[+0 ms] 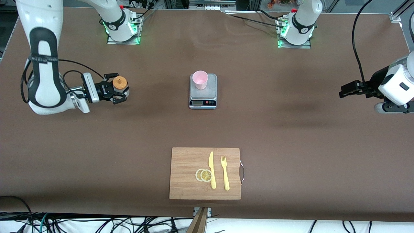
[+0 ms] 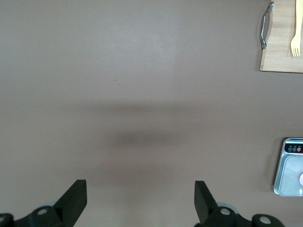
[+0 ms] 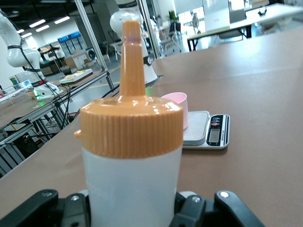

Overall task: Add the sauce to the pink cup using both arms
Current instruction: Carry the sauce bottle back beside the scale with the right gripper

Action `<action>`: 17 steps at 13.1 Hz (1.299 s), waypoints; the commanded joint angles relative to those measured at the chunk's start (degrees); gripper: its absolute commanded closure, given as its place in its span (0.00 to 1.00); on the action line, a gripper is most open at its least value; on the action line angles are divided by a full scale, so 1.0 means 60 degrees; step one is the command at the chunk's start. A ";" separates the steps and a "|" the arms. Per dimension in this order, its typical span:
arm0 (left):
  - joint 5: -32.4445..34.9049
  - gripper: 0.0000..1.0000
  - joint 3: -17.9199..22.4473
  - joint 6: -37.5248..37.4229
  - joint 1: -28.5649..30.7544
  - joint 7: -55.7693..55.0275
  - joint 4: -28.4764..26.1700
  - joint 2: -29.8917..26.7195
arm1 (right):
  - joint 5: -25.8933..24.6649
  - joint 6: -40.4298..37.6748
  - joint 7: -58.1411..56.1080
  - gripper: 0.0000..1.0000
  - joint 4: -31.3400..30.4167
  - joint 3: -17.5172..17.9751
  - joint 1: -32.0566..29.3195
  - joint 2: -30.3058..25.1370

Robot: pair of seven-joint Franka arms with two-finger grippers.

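The right gripper (image 1: 120, 91) is clamped on the sauce bottle (image 1: 120, 84), holding it upright with the orange nozzle pointing up, over the table toward the right arm's end. The pink cup (image 1: 200, 79) stands upright on the kitchen scale (image 1: 202, 92) at mid-table, about level with the bottle in the front view.

Seen from the front camera, the cup lies at about three o'clock from the bottle, well apart from it, with bare table between. In the right wrist view the cup (image 3: 176, 107) shows just past the bottle's cap (image 3: 131, 127), so the gripper already faces roughly toward it.

The left gripper (image 1: 343, 91) hangs with its fingers (image 2: 75, 197) spread apart and empty over the left arm's end of the table, at about three o'clock from the scale and farther from the cup than the bottle is. It waits.

The bottle's long axis is vertical; pouring would likely call for carrying it across to the cup and tipping the nozzle down over the rim.
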 commanded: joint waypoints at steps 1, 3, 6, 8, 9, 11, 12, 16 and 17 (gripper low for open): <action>0.0156 0.00 -0.0068 -0.0151 0.0065 -0.0051 0.0131 0.0025 | 0.0527 -0.1190 -0.1004 1.00 0.1069 0.0128 -0.0810 0.1432; 0.0156 0.00 -0.0068 -0.0166 0.0065 -0.0051 0.0132 0.0025 | 0.0880 -0.1588 -0.1635 1.00 0.1713 0.0448 -0.1307 0.2240; 0.0156 0.00 -0.0067 -0.0151 0.0065 -0.0051 0.0132 0.0025 | 0.0895 -0.1487 -0.1975 1.00 0.2549 0.1561 -0.2333 0.2959; 0.0156 0.00 -0.0068 -0.0151 0.0065 -0.0051 0.0132 0.0025 | 0.0895 -0.1472 -0.2179 1.00 0.3062 0.1856 -0.2570 0.3355; 0.0156 0.00 -0.0067 -0.0151 0.0065 -0.0051 0.0132 0.0025 | 0.0910 -0.1486 -0.2368 1.00 0.3238 0.1915 -0.2585 0.3516; 0.0156 0.00 -0.0067 -0.0151 0.0065 -0.0051 0.0131 0.0025 | 0.0910 -0.1472 -0.2414 1.00 0.3299 0.2018 -0.2701 0.3591; 0.0156 0.00 -0.0067 -0.0151 0.0065 -0.0051 0.0132 0.0025 | 0.0895 -0.1472 -0.2487 0.97 0.3299 0.2032 -0.2702 0.3620; 0.0156 0.00 -0.0067 -0.0166 0.0065 -0.0051 0.0132 0.0040 | 0.0779 -0.1472 -0.2473 0.00 0.3299 0.2004 -0.2877 0.3752; 0.0156 0.00 -0.0067 -0.0151 0.0065 -0.0051 0.0117 0.0025 | 0.0749 -0.1472 -0.2400 0.00 0.3299 0.1945 -0.2892 0.3723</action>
